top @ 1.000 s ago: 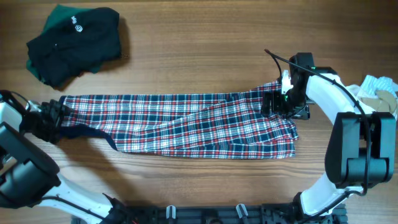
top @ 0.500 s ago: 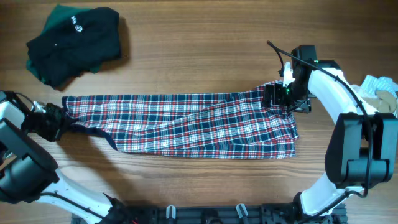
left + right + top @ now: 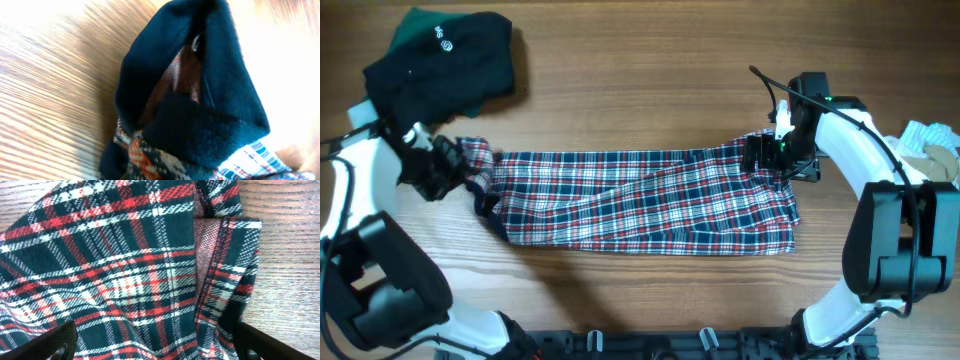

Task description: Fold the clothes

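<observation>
Red, white, navy plaid top (image 3: 650,200): long strip lying flat across tabletop (image 3: 640,80), left end bunched up, navy trim showing.

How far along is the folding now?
Done: the plaid garment lies in a long narrow band, seemingly folded lengthwise. In hand: the left tool grips its bunched left end; the right tool is open over the right end. Left: crosswise folds.

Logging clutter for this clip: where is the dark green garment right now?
In the overhead view, the dark green garment lies under the black one at the far left, just beyond the left gripper and the left end of the plaid garment.
</observation>
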`<action>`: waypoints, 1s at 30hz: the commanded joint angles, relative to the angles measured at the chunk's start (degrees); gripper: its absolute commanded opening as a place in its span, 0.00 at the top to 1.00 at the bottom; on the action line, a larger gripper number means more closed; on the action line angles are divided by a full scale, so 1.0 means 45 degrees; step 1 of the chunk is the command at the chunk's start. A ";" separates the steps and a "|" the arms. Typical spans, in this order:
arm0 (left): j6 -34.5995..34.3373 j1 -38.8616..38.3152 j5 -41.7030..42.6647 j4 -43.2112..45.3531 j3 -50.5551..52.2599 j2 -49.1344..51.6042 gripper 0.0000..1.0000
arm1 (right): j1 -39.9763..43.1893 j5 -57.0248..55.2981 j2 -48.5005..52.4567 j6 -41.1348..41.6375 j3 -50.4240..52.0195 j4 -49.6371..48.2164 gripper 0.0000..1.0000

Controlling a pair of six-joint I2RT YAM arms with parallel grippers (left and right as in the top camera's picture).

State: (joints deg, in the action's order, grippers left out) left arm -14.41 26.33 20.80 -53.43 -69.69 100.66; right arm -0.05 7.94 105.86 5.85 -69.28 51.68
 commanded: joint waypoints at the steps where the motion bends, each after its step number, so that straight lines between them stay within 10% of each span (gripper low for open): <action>1: -0.0296 -0.1117 -0.1088 -0.0296 0.0058 -0.1083 0.96 | -0.0015 0.0189 0.0209 0.0117 -0.0272 0.0000 0.00; 30: -0.2968 -0.8170 -0.0840 -0.1379 0.0053 -0.2633 0.96 | -0.0015 0.0248 0.0209 0.0131 -0.0272 -0.0287 0.00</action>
State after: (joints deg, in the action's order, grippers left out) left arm -24.71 -7.05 15.90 -60.27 -69.69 90.19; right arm -0.05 7.94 105.86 5.85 -69.28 50.57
